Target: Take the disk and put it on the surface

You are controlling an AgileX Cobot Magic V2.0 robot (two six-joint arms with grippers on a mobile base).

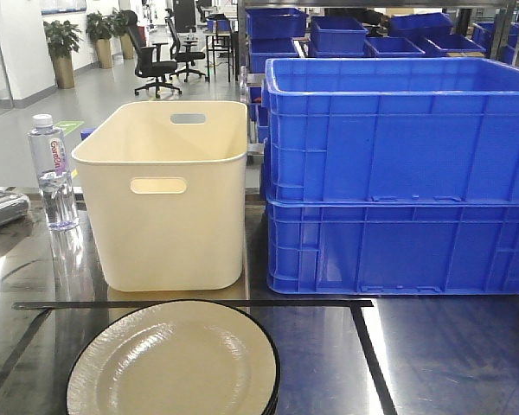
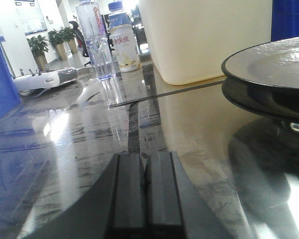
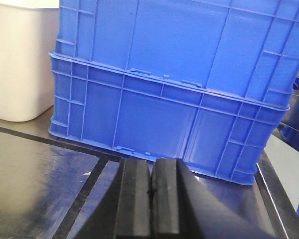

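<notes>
A cream disk with a black rim (image 1: 173,361) lies on top of a small stack on the dark glossy surface (image 1: 432,354), inside the black tape rectangle near the front edge. In the left wrist view the disk (image 2: 269,64) sits at the right, ahead of my left gripper (image 2: 145,158), which is shut with nothing in it and low over the tabletop (image 2: 79,149). My right gripper (image 3: 151,167) is shut too, empty, over the surface (image 3: 35,184) and facing the blue crates. Neither gripper appears in the front view.
A cream plastic bin (image 1: 169,194) stands behind the disk, with stacked blue crates (image 1: 398,177) to its right. A water bottle (image 1: 52,173) stands left of the bin, beside a second bottle (image 2: 124,42) and a white device (image 2: 45,79). Black tape lines (image 1: 190,304) cross the table.
</notes>
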